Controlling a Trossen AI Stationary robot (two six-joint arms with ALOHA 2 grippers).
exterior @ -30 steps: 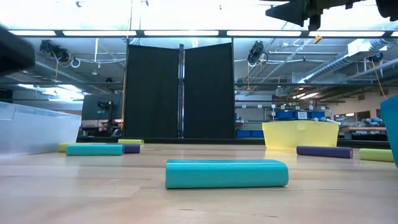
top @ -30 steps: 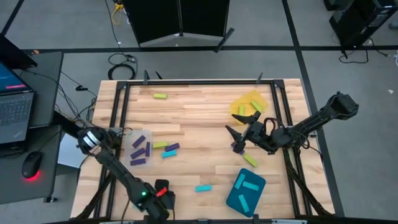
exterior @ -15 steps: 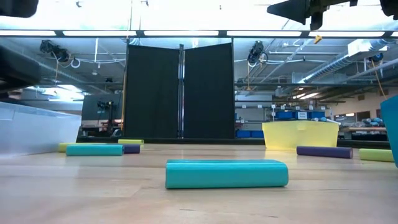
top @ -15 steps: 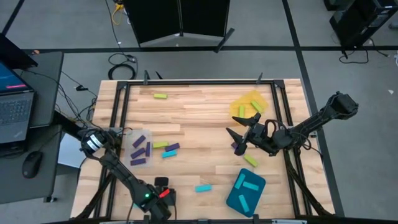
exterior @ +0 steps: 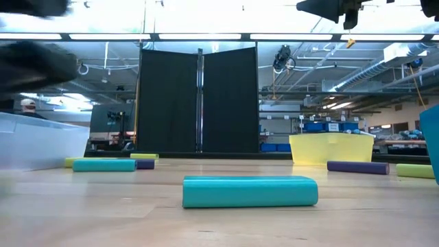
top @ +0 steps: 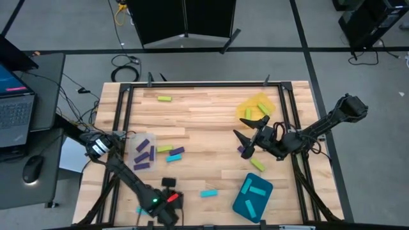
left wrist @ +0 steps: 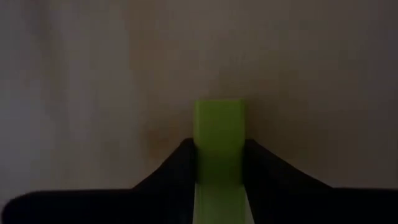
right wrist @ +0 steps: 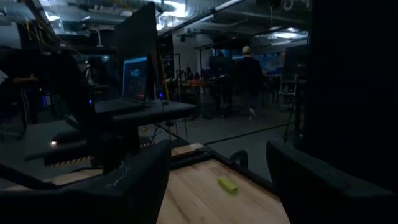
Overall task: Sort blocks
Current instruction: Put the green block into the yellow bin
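Near the table's front edge my left gripper (top: 169,185) points down, and in the high view it hides what it holds. In the left wrist view it (left wrist: 219,146) is shut on a yellow-green block (left wrist: 219,121) over the wood. My right gripper (top: 249,137) hangs open above the right half, with nothing between its fingers (right wrist: 217,180). Just on its near side lie a purple block (top: 243,150) and a yellow-green block (top: 257,164). Other blocks lie flat on the table: a cyan one (top: 209,192) (exterior: 250,191), and a yellow-green one at the far side (top: 165,99) (right wrist: 227,185). My left gripper pinches the yellow-green block by its two long sides (left wrist: 200,155) between its two fingers. One end of the block sticks out past the fingertips. The fingers come from above. Whether the block rests on the wood or is lifted, I cannot tell.
A clear tray (top: 135,142) with purple blocks stands at the left, a yellow tray (top: 255,101) with yellow-green blocks at the far right, and a teal tray (top: 241,206) with cyan blocks at the near right. Three loose blocks (top: 171,153) lie beside the clear tray. Black frame rails (top: 125,115) edge the table.
My left arm has shifted a little near the table's front edge, and it shows as a moving dark blur at the low view's left. The right gripper and the loose blocks have stayed where they were.
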